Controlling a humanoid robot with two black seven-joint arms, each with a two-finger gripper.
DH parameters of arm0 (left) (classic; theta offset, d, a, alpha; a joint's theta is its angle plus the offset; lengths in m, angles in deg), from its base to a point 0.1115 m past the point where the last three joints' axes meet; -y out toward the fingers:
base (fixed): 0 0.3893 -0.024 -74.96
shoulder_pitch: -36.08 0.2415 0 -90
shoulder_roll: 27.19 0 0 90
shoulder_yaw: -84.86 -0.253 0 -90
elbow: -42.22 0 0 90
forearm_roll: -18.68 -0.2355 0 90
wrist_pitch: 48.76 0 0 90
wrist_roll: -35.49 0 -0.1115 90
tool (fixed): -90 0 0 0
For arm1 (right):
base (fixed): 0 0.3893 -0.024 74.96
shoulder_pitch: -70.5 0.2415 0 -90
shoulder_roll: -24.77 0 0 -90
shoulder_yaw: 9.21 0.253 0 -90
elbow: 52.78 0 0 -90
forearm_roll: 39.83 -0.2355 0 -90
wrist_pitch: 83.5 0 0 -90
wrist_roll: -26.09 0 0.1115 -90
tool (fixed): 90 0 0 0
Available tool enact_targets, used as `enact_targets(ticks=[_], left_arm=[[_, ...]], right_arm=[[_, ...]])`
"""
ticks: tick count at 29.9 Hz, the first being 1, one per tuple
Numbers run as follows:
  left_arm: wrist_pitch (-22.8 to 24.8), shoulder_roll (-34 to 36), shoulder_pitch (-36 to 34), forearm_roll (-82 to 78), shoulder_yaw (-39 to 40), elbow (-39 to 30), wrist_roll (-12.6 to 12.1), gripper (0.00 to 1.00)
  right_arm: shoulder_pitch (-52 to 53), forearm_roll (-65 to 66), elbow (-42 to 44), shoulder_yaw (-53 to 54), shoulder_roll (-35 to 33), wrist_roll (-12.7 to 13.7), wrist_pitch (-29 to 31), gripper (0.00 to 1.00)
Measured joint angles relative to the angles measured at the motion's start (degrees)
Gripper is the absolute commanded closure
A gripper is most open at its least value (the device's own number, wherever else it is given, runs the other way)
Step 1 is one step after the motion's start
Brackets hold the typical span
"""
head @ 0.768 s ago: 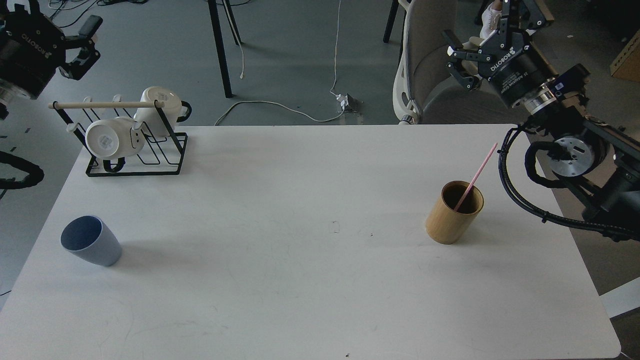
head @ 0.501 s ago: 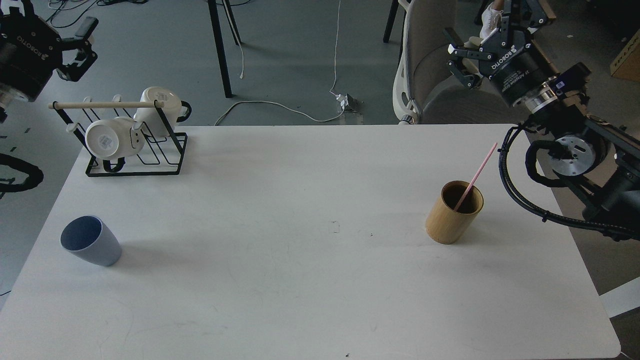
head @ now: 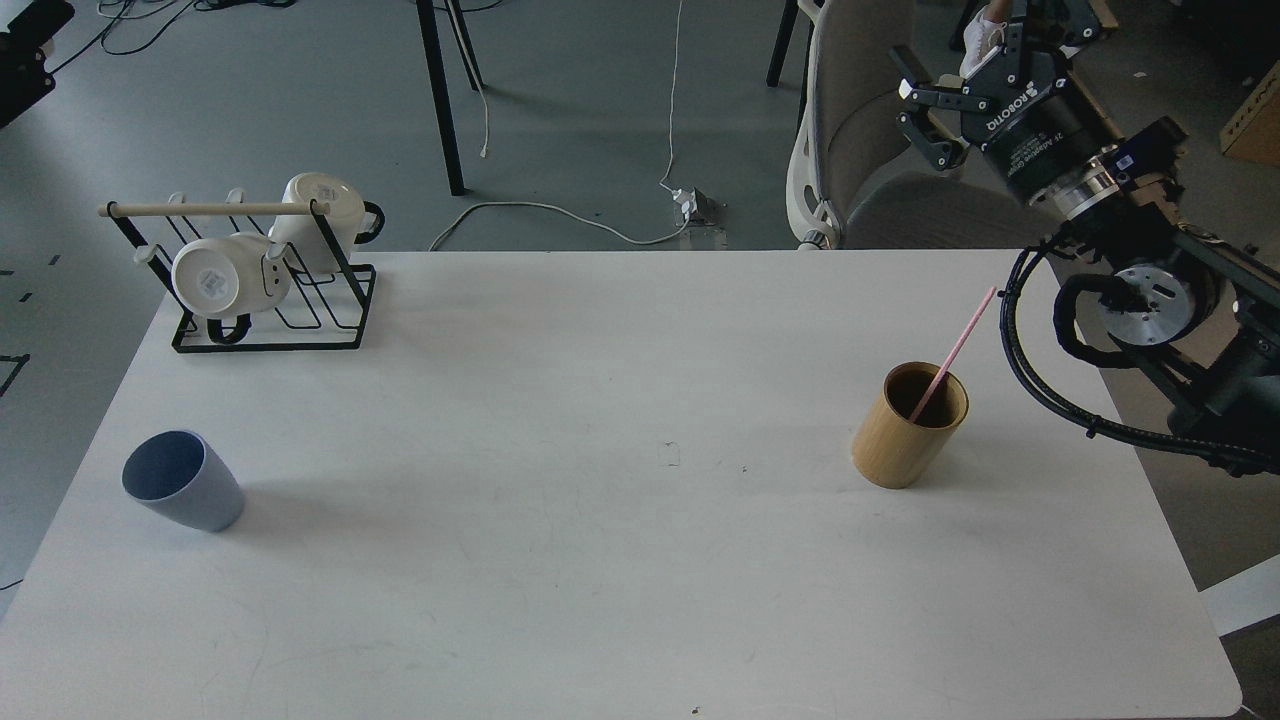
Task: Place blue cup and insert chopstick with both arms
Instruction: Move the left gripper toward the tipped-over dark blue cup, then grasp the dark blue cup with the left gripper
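Observation:
The blue cup [head: 183, 481] stands upright near the table's left edge, toward the front. The pink chopstick [head: 951, 355] leans to the upper right inside the tan bamboo holder [head: 905, 432] on the right side of the table. My right gripper [head: 918, 108] is open and empty, held high beyond the table's far right corner, well above and behind the holder. Of my left arm only a dark piece [head: 22, 52] shows at the top left corner, far from the cup; its fingers cannot be made out.
A black wire rack [head: 345, 290] with a pale wooden rod [head: 200, 210] and two white mugs [head: 228, 278] stands at the table's far left. A grey chair [head: 850, 120] sits behind the far edge. The white table [head: 600, 560] spans the view.

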Motion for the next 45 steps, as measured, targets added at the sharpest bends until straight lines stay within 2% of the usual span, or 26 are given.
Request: enact_targets(ticks=[3,6,11,16,22,26,36,45], left_arm=[[0.02,2.2,-0.92,-14.71,-0.86,-8.05,0.0,0.01],[0.02,5.34,-0.99,-29.21,-5.19,-13.7,0.0,0.01],[0.01,10.7,-0.98,-46.36,-13.35,-14.86,0.0,0.02],[-0.49,10.25,-0.53,-60.63,-16.75,-7.71,0.0,0.03],[-7.22,3.73,0.69,-62.65,-22.63,2.93,0.0,0.07],[-9.55,-0.16,1.55,-62.62,-26.13,8.63,0.0,0.08],[-11.1,-4.6,5.65,-62.63,-27.19,16.35,0.0,0.1],[-11.79,-5.24,8.24,-62.7,-27.22,17.42,-0.01,0.15]], right_arm=[[0.0,0.0,0.0,0.06,0.0,0.0,-0.04,0.01],[0.0,0.0,0.01,0.14,0.0,0.0,-0.1,0.01],[-0.04,0.0,0.14,0.15,-0.12,0.0,-0.15,0.01],[-0.51,0.0,0.28,0.16,-0.17,0.0,-0.22,0.01],[-0.93,0.0,0.24,0.06,-0.17,0.0,-0.23,0.01],[-1.12,0.0,0.23,0.05,-0.98,0.0,-0.23,0.01],[-1.84,0.0,0.37,0.05,-1.65,0.0,-0.23,0.01],[-2.35,0.0,0.43,0.05,-1.67,0.0,-0.23,0.01]])
